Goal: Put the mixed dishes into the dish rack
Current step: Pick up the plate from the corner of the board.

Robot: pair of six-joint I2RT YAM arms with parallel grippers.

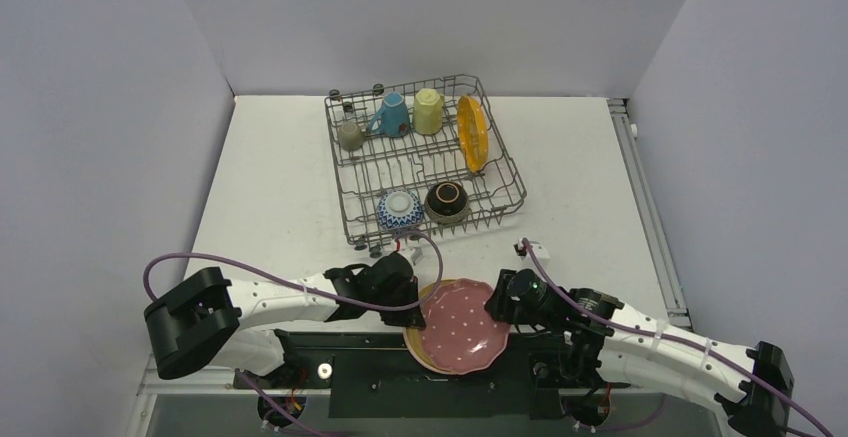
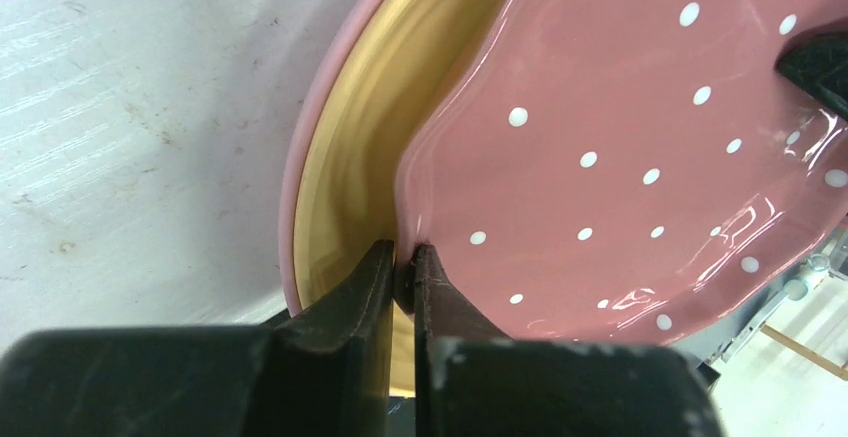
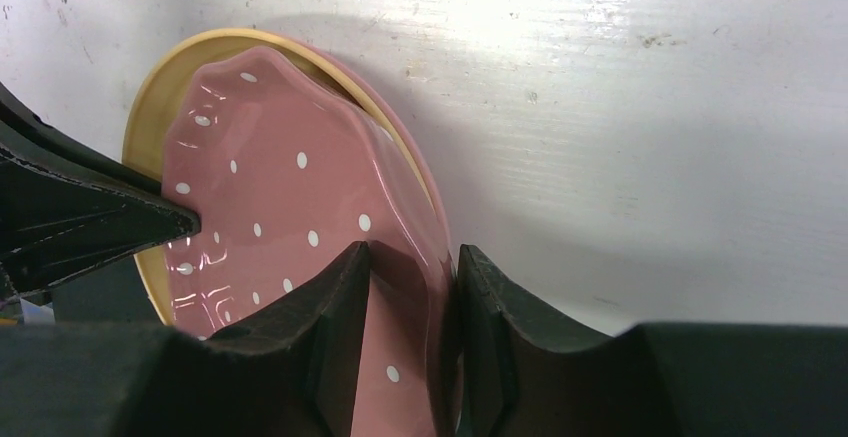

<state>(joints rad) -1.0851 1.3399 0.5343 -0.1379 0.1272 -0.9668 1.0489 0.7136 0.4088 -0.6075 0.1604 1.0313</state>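
Grey wire rack (image 1: 400, 162): three mugs (image 1: 392, 115), orange plate (image 1: 471, 132), two bowls (image 1: 447, 200).

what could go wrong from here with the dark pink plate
1. The left gripper pinches only the thin rim of the dark pink plate, so it may slip on lifting.
2. The right gripper straddles the opposite rim; uneven pulls might tilt it or drag the yellow plate beneath.

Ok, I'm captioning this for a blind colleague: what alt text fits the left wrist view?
The left gripper is shut on the scalloped rim of a dark pink, white-dotted plate. Beneath it is a yellow plate, with its light pink outer edge showing, all on a scuffed white table.
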